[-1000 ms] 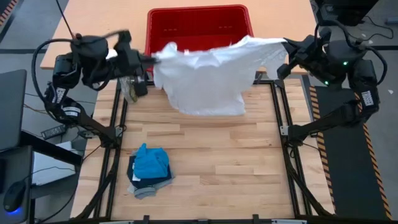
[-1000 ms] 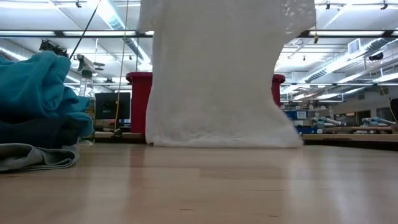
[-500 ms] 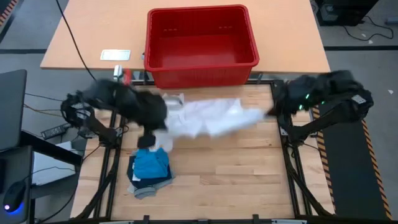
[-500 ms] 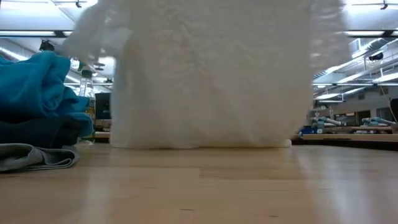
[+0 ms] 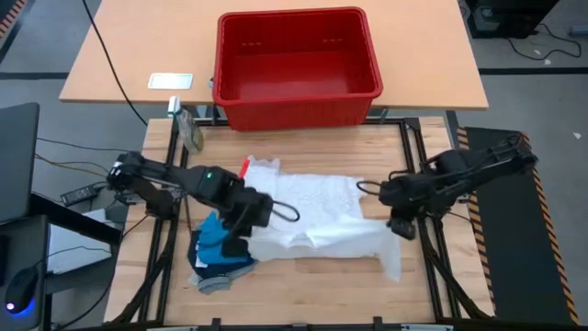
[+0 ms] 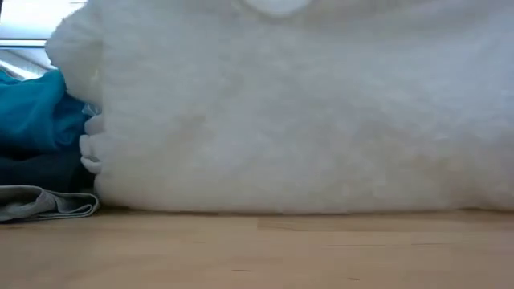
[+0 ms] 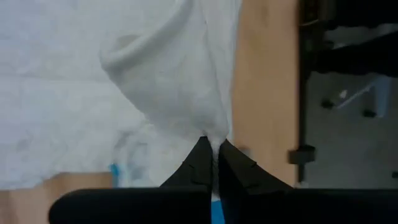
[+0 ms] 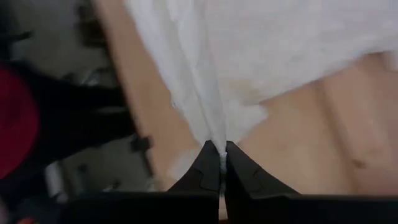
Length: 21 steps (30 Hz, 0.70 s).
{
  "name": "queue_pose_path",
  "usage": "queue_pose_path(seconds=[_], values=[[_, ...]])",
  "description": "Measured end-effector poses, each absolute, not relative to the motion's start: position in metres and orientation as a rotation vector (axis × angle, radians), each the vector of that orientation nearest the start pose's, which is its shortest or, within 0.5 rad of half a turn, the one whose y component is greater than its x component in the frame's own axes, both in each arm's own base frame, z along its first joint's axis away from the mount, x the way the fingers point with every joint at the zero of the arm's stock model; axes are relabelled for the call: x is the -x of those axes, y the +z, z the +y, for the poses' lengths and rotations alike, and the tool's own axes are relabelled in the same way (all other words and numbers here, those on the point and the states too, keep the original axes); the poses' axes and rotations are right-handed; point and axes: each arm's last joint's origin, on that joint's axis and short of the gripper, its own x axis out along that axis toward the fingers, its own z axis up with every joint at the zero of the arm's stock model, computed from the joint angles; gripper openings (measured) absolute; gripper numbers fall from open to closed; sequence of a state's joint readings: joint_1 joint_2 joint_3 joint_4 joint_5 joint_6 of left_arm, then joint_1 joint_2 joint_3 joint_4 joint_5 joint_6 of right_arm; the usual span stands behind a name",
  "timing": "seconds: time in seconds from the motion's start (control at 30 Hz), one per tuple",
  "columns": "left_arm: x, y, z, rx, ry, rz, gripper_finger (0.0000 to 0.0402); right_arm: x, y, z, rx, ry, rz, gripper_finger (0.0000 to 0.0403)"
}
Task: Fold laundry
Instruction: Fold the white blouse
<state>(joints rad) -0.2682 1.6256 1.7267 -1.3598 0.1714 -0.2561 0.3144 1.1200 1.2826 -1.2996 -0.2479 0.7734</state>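
Pinched tight on cloth, both sets of jaws are pressed together: the left gripper nips a gathered fold of the large white cloth, and the right gripper nips another edge of the same cloth, with a thin strip of fabric squeezed between each pair of dark fingers. On the light wooden tabletop the cloth lies spread and rumpled across the middle, stretched between the two arms — the left arm reaching in from the left edge, the right arm from the right edge. A red plastic basket stands beyond the far edge, well apart from the cloth. Near the front-left corner lies a small pile: a bright blue garment on top, a navy garment under it, and a grey T-shirt at the bottom — the white cloth's left end touches this pile
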Motion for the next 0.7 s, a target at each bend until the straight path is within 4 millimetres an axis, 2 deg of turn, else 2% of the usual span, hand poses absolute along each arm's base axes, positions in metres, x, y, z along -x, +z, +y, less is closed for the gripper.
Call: queue_pose_path(seconds=[0.13, 0.27, 0.5, 0.6, 0.7], values=[[-0.296, 0.358, -0.052, 0.073, -0.114, 1.282, 0.0011, -0.170, 0.337, 0.041, -0.606, -0.093, 1.291, 0.0007], [-0.302, 0.350, -0.006, 0.048, -0.017, 1.279, 0.0011, -0.173, 0.311, 0.017, -0.598, -0.208, 1.330, 0.0007], [-0.304, 0.301, 0.064, 0.055, 0.081, 1.285, 0.0011, -0.178, 0.249, -0.035, -0.630, -0.415, 1.264, 0.0007], [-0.306, 0.283, 0.092, 0.055, 0.200, 1.226, 0.0020, -0.176, 0.231, -0.056, -0.654, -0.550, 1.194, 0.0027], [-0.304, 0.279, 0.116, 0.056, 0.350, 1.169, 0.0048, -0.170, 0.222, -0.072, -0.681, -0.666, 1.171, 0.0067]])
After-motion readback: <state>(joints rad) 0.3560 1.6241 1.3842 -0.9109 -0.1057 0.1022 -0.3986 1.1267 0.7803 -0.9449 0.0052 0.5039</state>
